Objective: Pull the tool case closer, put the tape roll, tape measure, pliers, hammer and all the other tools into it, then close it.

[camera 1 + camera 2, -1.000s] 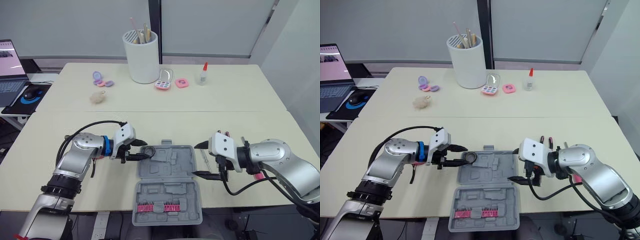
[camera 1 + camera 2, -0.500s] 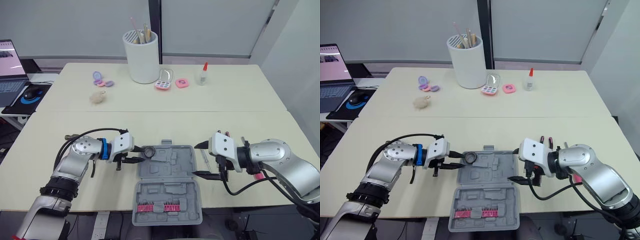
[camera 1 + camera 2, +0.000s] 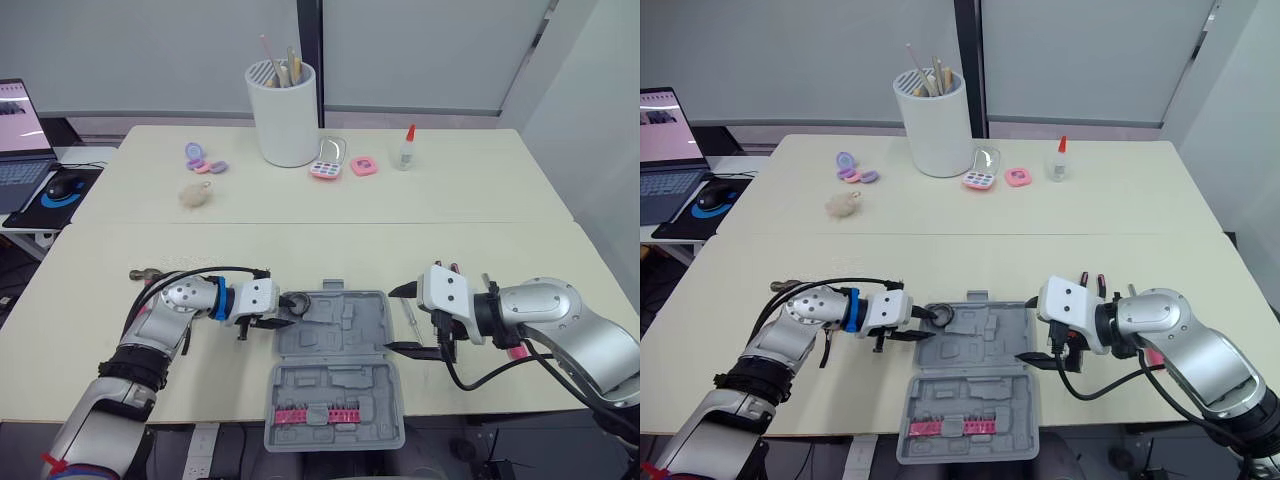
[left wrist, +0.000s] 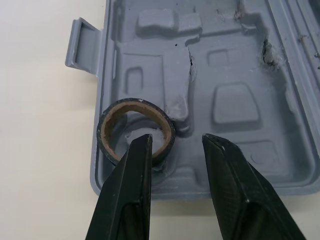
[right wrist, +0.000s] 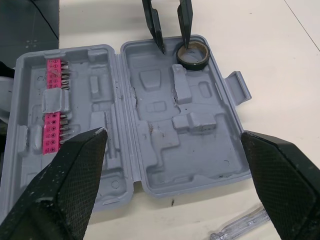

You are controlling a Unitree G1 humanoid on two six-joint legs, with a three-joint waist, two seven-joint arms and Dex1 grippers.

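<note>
Hovering at tape roll (image 4: 136,102) in tool case (image 4: 235,100), left fingers (image 4: 127,200) parted, empty.

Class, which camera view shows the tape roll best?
The left wrist view: the tape roll sits large in the tool case corner, its cardboard core visible. The right wrist view shows it smaller; the eye views, tiny.

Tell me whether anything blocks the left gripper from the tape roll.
Nothing visible does. The left gripper is open right at the tape roll, one finger at its rim. The roll lies in a corner of the open tool case.
</note>
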